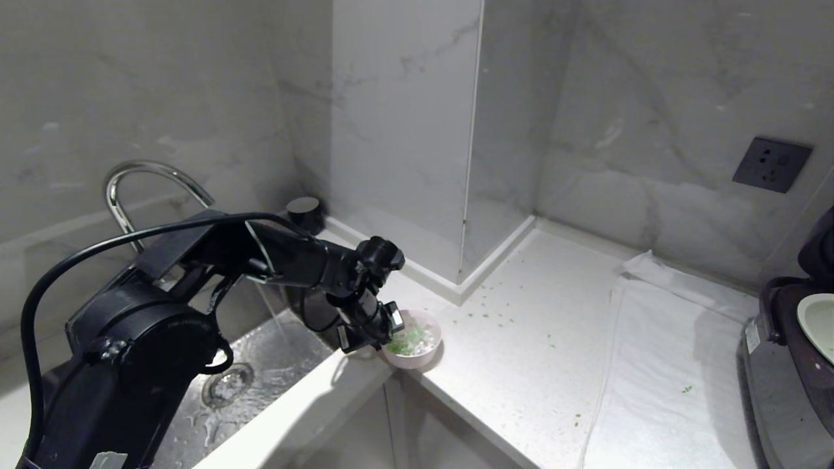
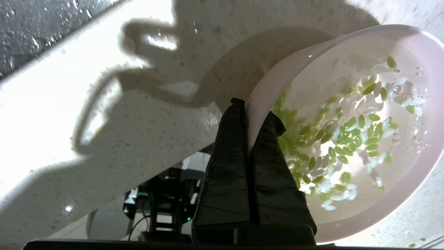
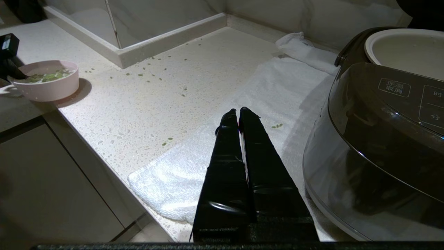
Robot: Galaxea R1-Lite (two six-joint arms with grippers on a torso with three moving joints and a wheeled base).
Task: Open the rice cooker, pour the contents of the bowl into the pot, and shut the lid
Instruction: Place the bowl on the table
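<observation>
The pink bowl (image 1: 417, 344) sits low at the counter corner beside the sink, holding green and white contents (image 2: 347, 139). My left gripper (image 2: 255, 111) is shut on the bowl's near rim, one finger inside and one outside; the head view shows the left gripper (image 1: 389, 331) at the bowl's left side. At the far right stands the dark rice cooker (image 1: 782, 391) with its lid (image 1: 822, 244) raised and the pale pot (image 1: 819, 326) showing. The right wrist view shows the bowl (image 3: 48, 88), the cooker (image 3: 374, 156) and the pot (image 3: 406, 52). My right gripper (image 3: 237, 111) hangs shut and empty above the towel.
A white towel (image 1: 664, 365) lies under and in front of the cooker. Green bits are scattered over the counter (image 1: 521, 339). Water runs from the curved tap (image 1: 150, 176) into the steel sink (image 1: 260, 378). A wall socket (image 1: 772, 163) sits at the back right.
</observation>
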